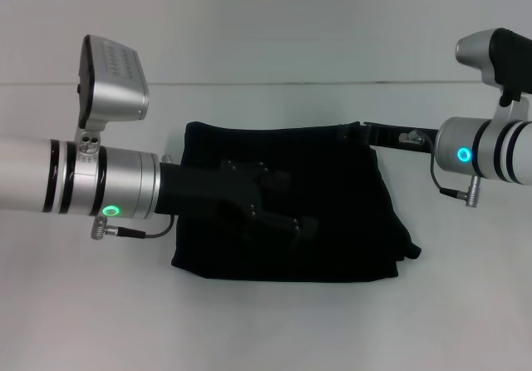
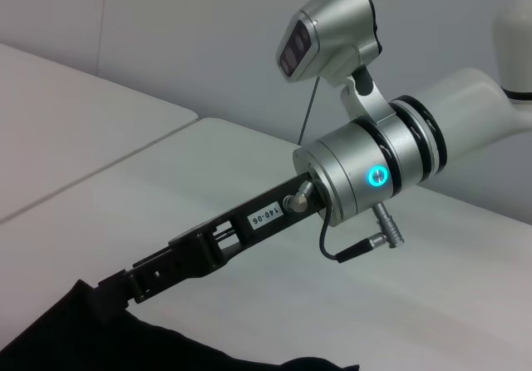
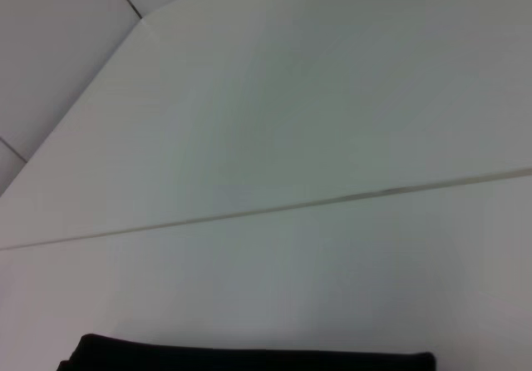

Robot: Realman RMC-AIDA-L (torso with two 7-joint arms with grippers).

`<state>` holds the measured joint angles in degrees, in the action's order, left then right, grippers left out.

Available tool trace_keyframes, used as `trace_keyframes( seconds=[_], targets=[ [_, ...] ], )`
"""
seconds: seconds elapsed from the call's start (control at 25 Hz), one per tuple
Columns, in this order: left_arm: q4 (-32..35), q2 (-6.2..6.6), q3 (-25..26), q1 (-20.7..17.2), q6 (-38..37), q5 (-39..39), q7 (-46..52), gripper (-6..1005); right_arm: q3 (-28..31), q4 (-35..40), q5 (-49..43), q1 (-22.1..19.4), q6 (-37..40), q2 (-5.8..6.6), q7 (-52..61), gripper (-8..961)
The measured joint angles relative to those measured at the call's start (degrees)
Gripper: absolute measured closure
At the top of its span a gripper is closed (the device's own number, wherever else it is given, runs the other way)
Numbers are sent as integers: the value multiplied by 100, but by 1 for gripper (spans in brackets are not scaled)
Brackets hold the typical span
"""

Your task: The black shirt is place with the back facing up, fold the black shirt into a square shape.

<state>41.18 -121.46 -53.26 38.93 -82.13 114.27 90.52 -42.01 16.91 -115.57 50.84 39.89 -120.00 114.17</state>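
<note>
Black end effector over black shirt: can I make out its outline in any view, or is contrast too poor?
Head view: the left end effector nearly merges with the black shirt, only faint edges show. Left wrist view: the right end effector stands out clearly against the white table. Right wrist view: only a shirt edge, no fingers.

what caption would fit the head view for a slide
Black shirt lies folded into a rough rectangle on the white table, left gripper over its middle, right gripper at its far corner.
</note>
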Motion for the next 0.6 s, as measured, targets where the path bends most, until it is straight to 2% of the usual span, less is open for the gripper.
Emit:
trace_keyframes(
  seconds=[0.12,0.32,0.6],
  targets=[
    [-50,2,0,2,4,-15,-4,52,1,-46,0,24,-12,0,0,434],
    [-121,1,27,-2,4,-30,-68,52,1,-102,0,67,-93,10,18,609],
    [-137,1,35,-1,4,-42,-70,52,0,-166,0,92,-204,3,28,714]
  ],
)
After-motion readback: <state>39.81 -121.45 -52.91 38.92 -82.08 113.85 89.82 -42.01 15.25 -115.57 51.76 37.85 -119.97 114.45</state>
